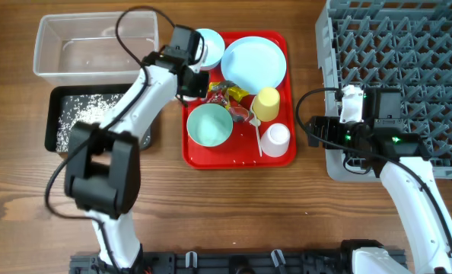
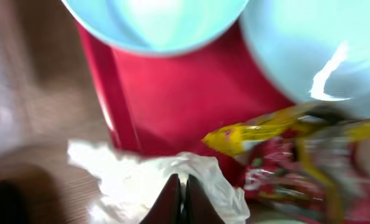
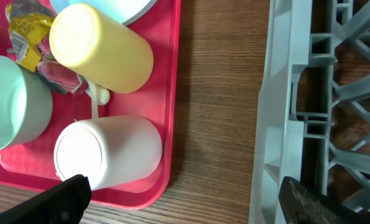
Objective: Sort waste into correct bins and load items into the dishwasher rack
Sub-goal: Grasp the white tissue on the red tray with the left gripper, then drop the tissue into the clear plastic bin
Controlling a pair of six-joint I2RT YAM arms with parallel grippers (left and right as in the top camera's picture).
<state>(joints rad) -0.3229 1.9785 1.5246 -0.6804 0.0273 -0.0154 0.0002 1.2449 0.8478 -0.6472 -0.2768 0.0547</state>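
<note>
My left gripper [image 2: 182, 182] is shut on a crumpled white wrapper [image 2: 129, 177] at the left rim of the red tray [image 2: 172, 87]. Overhead, that gripper [image 1: 189, 85] sits by the tray's upper left corner. Yellow and red wrappers [image 2: 253, 134] lie just to the right of it. On the tray are two light blue bowls [image 1: 209, 46] [image 1: 209, 125], a plate [image 1: 253, 62], a yellow cup [image 1: 266, 103], a pale cup [image 1: 275, 139] and a white utensil [image 3: 96, 99]. My right gripper [image 3: 185, 202] stands open and holds nothing, between the tray and the grey rack [image 1: 409, 76].
The clear tub [image 1: 97, 46] stands at the back left, and the black tray [image 1: 81, 114] with white grains sits in front of it. A strip of bare wood [image 3: 222, 93] separates the red tray from the rack's edge [image 3: 278, 112].
</note>
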